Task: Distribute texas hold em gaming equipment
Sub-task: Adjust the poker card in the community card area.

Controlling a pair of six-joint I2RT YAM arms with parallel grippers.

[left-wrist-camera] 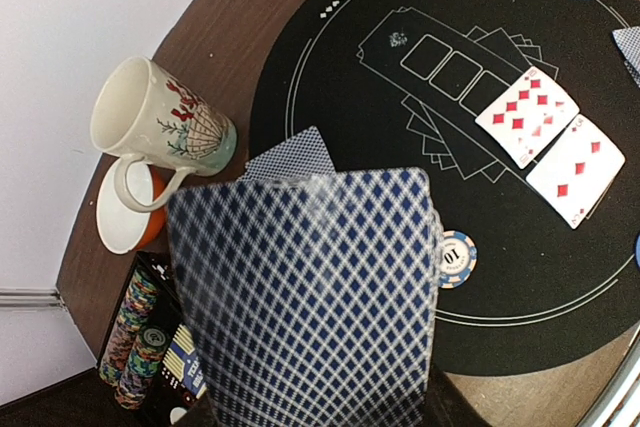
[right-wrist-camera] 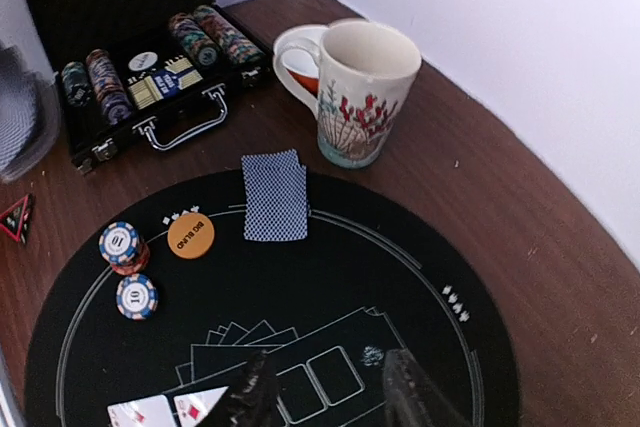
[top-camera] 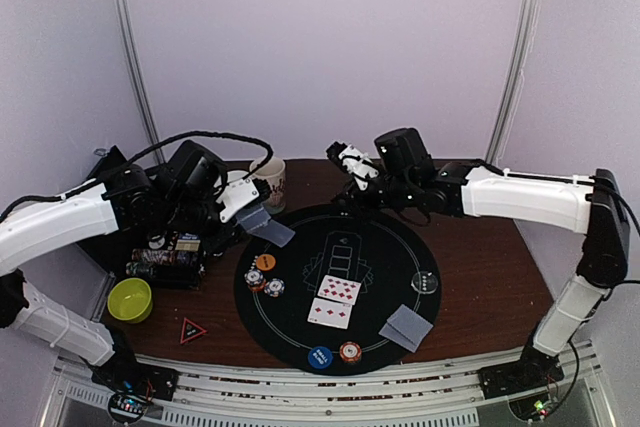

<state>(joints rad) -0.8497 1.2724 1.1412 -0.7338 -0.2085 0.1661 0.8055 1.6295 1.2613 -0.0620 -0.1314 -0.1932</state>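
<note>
A: Where's the card [left-wrist-camera: 310, 297]?
B: Pinched in the left pincer [top-camera: 248, 209], above the edge of the mat [top-camera: 400, 247] near the mug [top-camera: 270, 185]. The right pincer [right-wrist-camera: 330, 397] is spread and empty over the far side.
A: How will it handle?
B: Light, thin, bendy and slick, I'd judge. Best held by one short edge; lying flat on the desk [top-camera: 500, 267] it would be hard to lift.

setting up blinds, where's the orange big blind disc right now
Top view: the flat orange disc lies on the left part of the round black mat, just beyond two striped poker chip stacks.
</note>
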